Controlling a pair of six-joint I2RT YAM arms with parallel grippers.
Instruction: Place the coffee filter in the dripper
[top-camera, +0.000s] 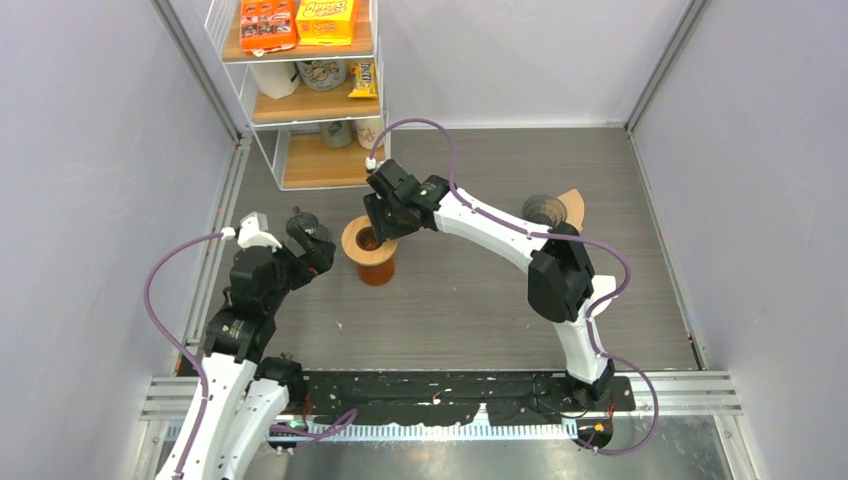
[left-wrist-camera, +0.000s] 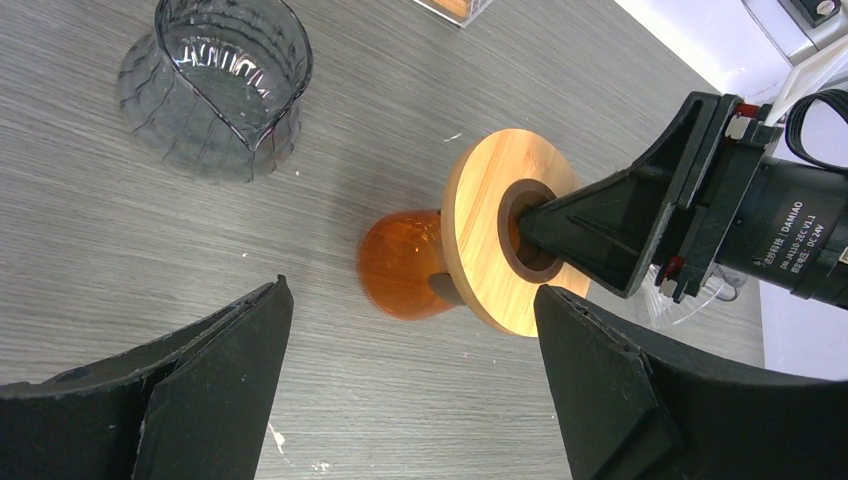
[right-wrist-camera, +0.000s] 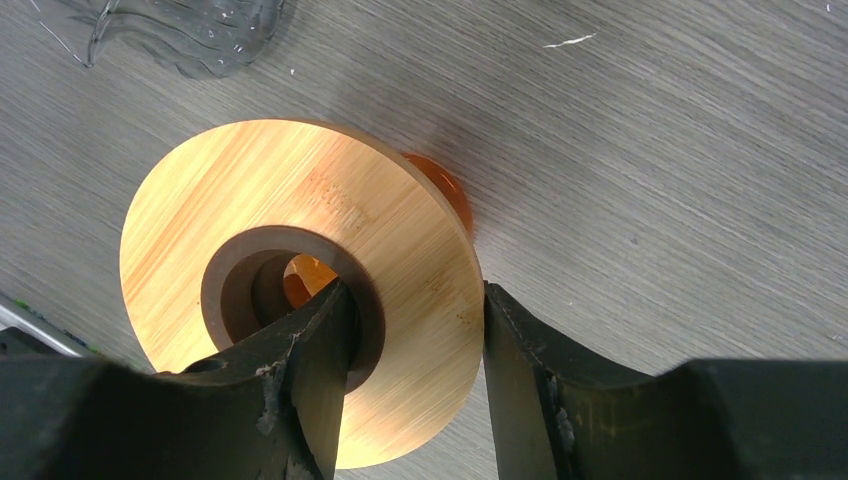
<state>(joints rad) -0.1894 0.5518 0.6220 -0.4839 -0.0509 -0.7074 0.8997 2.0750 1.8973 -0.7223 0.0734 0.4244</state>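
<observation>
Right gripper is down on the dripper. One finger sits inside the dark centre hole, the other against the outer edge of the wooden collar. The jaws are about half open and pinch the collar between them. Nothing else is in that grip.

The dripper stands on the table left of centre, with the wooden ring on top and the orange glass body below.

Left gripper hangs just left of the dripper, aimed at it. Its jaws are spread full wide, hold nothing and touch nothing.

A clear ribbed glass carafe stands just beyond the left gripper, near the dripper but apart from it.

The coffee filter shows as a tan paper wedge on the table at far right, peeking out behind the right arm's elbow. It is well apart from the dripper. A dark round object sits right beside it on its left; can't tell whether they touch.

A wire shelf with snack boxes stands at the back, left of centre.
</observation>
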